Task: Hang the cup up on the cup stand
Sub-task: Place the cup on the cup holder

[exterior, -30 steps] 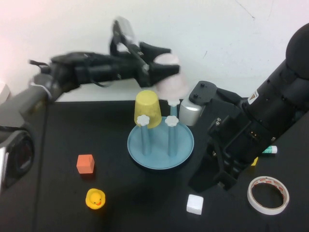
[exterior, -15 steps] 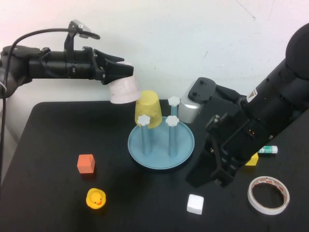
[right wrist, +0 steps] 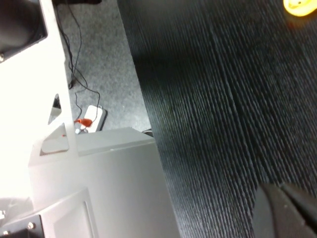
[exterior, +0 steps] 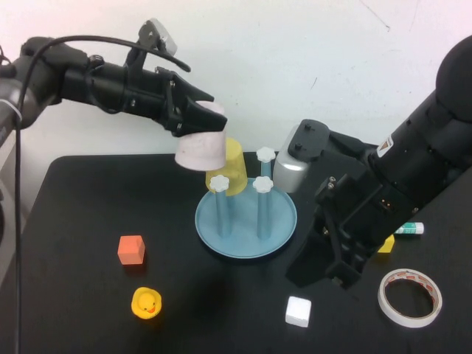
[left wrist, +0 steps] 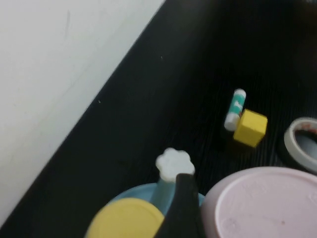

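Pink cup (exterior: 200,144) is held upside down in the air by the left gripper (exterior: 198,118), its jaws spread wide around the cup's base, just in front of and to the left of the yellow cup (exterior: 230,167). That yellow cup is seen inverted over a back peg of the cup stand (exterior: 245,221), whose other white-knobbed pegs are bare. Well above the table on the right, the right gripper (exterior: 335,274) is kept closed tight with nothing in it, near the white cube (exterior: 298,311) and the tape roll (exterior: 410,297).
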`<state>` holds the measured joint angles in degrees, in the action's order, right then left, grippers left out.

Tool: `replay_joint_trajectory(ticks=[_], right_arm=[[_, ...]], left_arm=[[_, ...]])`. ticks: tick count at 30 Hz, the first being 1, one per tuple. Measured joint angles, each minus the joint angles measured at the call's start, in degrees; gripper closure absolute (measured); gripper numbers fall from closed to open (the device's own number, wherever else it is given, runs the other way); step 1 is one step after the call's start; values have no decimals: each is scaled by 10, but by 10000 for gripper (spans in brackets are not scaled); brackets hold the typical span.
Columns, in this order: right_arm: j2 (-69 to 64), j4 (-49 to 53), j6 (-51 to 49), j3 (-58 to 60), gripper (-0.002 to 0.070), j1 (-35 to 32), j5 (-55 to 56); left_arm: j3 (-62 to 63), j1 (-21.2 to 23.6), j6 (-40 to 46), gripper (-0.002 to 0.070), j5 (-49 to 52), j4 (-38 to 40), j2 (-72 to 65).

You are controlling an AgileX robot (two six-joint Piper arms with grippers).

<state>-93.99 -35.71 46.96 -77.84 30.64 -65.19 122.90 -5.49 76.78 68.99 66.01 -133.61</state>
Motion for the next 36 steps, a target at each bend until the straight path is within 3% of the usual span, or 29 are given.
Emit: replay_joint_trajectory(ticks=[15,20,26,36], right_arm=[[0,9,28,0,675,0,-7],[0,9,28,0,675,0,-7],[0,9,29,0,675,0,-7],[0,9,40,0,675,0,2]], left_arm=[[-90,-35,189,132,-13,65,14],[-91,-42,191,132,-7,64,10],[-91,-42,190,135,-9,10,4],[-91,-42,187,135,-52,6,-8]])
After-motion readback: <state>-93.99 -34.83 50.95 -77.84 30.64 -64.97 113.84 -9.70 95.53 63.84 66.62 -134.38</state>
